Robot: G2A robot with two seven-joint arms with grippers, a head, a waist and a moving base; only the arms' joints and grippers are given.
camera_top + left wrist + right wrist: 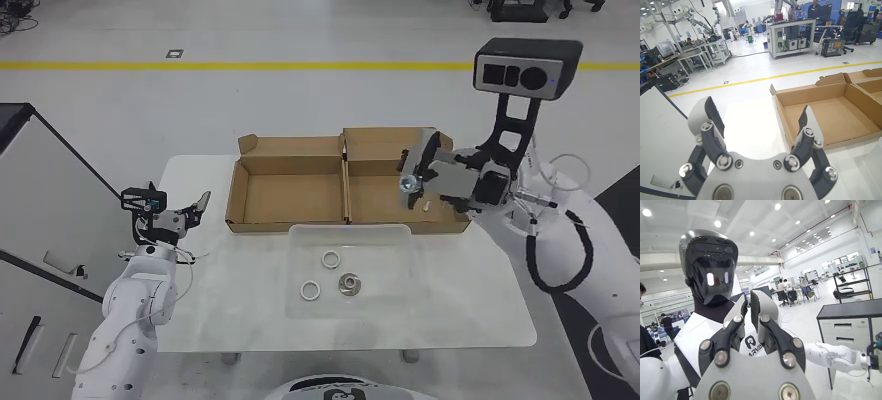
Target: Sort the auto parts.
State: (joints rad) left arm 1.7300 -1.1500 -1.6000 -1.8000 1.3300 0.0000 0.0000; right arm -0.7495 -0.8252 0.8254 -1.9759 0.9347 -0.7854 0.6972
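Observation:
My right gripper [409,181] hangs above the right cardboard box [378,200], shut on a small threaded metal part [407,185]. In the right wrist view that metal part [748,301] sits pinched between the ribbed pads near the gripper [749,295] tips. A clear plastic tray [349,234] at the table's middle holds two white rings [329,259] [311,291] and a grey metal part [349,284]. My left gripper [191,209] [757,103] is open and holds nothing; it hovers at the table's left edge, beside the left cardboard box [829,121].
The two open cardboard boxes stand side by side behind the tray, the left box [285,198] bare inside. A white slanted panel [50,190] stands off the table's left side. The white table [450,310] has free room in front of and beside the tray.

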